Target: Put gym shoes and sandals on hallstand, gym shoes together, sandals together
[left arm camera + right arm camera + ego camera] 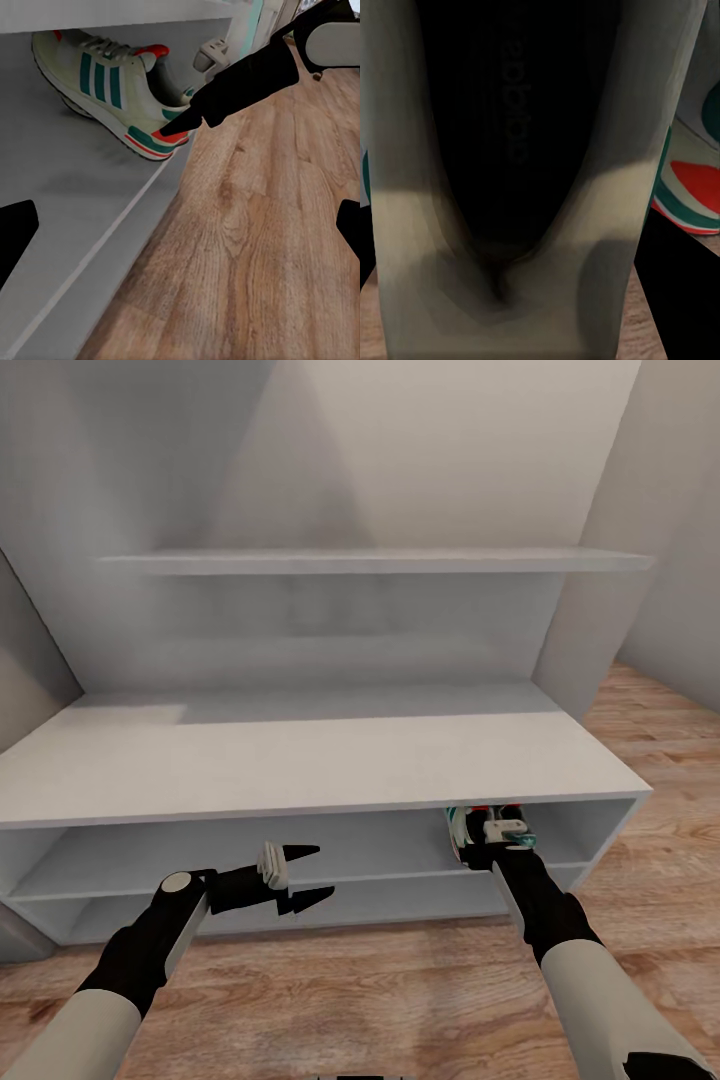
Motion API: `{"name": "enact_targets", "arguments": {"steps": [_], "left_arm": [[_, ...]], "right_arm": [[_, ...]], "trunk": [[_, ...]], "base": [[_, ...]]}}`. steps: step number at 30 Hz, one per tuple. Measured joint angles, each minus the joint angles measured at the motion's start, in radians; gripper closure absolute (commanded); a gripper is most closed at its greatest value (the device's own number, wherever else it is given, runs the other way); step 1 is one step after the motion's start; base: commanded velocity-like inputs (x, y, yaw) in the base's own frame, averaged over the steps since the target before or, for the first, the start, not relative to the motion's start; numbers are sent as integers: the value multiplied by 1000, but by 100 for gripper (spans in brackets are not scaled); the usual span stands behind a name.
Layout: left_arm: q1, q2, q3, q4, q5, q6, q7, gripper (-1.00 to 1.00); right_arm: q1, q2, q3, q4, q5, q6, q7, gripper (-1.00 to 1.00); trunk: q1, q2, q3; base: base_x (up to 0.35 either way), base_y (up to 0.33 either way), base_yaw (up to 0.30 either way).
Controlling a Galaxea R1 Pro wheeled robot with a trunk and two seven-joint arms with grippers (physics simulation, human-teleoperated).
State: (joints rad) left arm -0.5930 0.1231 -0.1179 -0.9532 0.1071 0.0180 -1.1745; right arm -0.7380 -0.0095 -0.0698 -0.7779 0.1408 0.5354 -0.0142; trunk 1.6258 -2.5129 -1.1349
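Wood-plank corridor floor [400, 980] lies nearest. Above it the left gripper [305, 877] hangs spread and empty. The right gripper [497, 840] reaches under the hallstand [300, 760] top, clamped on a gym shoe [510, 180] mostly hidden there; another gym shoe [112, 86] rests on the shelf.

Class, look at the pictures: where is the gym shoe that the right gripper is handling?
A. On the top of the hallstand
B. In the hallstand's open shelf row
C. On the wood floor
B: the right gripper reaches under the hallstand top, at the gym shoe on the grey shelf.
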Motion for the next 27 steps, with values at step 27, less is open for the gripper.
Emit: {"name": "enact_targets", "arguments": {"steps": [27], "left_arm": [[0, 0, 0, 0, 0, 0, 0, -100]], "right_arm": [[0, 0, 0, 0, 0, 0, 0, 100]], "trunk": [[0, 0, 0]], "base": [[45, 0, 0]]}}
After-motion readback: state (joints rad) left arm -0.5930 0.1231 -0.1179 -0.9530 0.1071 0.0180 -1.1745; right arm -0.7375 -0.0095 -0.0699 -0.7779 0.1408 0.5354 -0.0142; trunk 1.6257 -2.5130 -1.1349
